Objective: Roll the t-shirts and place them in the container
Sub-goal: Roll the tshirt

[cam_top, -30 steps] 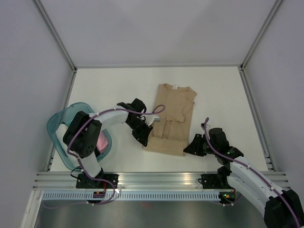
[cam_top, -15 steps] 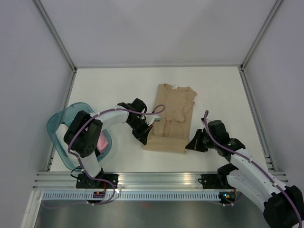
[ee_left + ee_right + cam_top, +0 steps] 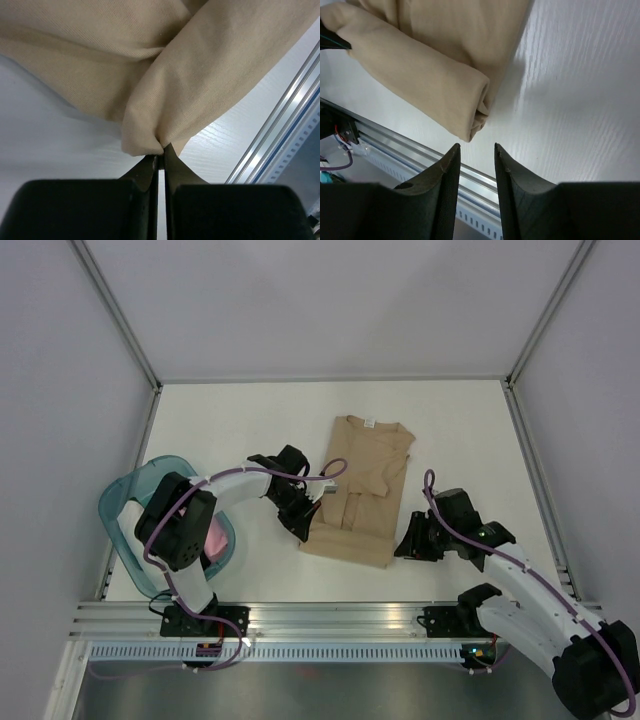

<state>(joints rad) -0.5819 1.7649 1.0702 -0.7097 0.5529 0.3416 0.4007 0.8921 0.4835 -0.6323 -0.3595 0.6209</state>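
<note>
OK, near edge first: alu rail (image 3: 330,618) runs along the table (image 3: 230,420) front. Teal basket (image 3: 118,502) sits near-left w/ a pink bundle (image 3: 214,537) inside, partly hidden by the L arm.

Left gripper (image 3: 160,154): jaws pressed together, pinching a fold of the tan t-shirt (image 3: 360,490) at its near-left corner. Right gripper (image 3: 476,150): jaws spread, nothing between them. The near-right end of the roll (image 3: 420,85) sits just ahead of the tips, apart from them as far as I can tell.

Shirt is mid-table, folded lengthwise into a narrow strip, hem end toward the arms, collar at the far end. Hem end is turned over into a short fat roll; the rest lies flat.

Step, my read: start of the roll, approx first turn in, most of the length to go. Next move prob needs R to close on the roll end opposite L, then both ends advance toward the collar at even pace, else it goes conical or unwinds. L grip is on a thin fold only, so it could slip.

Writing: small pale tag (image 3: 367,423) inside the collar, too small to read. No other brands/labels visible.
</note>
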